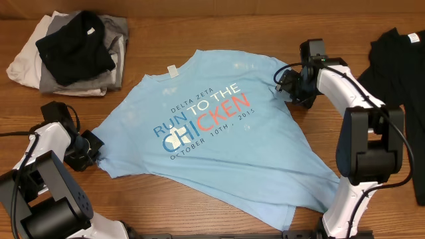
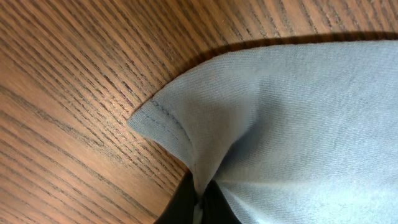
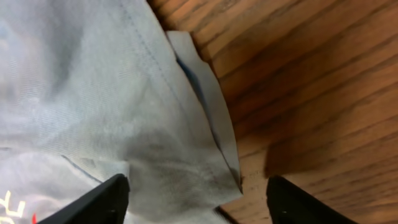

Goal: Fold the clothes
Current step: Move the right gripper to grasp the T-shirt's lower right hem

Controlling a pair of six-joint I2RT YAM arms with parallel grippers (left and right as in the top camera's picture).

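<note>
A light blue T-shirt point(image 1: 212, 133) with white and pink lettering lies spread face up in the middle of the wooden table. My left gripper point(image 1: 93, 147) is at its left corner. In the left wrist view the left gripper point(image 2: 200, 199) is shut, with a hemmed fold of the blue cloth point(image 2: 280, 124) pinched between its black fingers. My right gripper point(image 1: 290, 85) is at the shirt's far right sleeve. In the right wrist view the right gripper point(image 3: 199, 205) stands open, straddling the sleeve edge point(image 3: 186, 143), one finger point(image 3: 99, 199) over the cloth and the other over bare wood.
A pile of black, grey and white garments point(image 1: 73, 50) sits at the back left corner. A black garment point(image 1: 398, 73) lies along the right edge. Bare wood point(image 1: 219, 26) shows behind the shirt.
</note>
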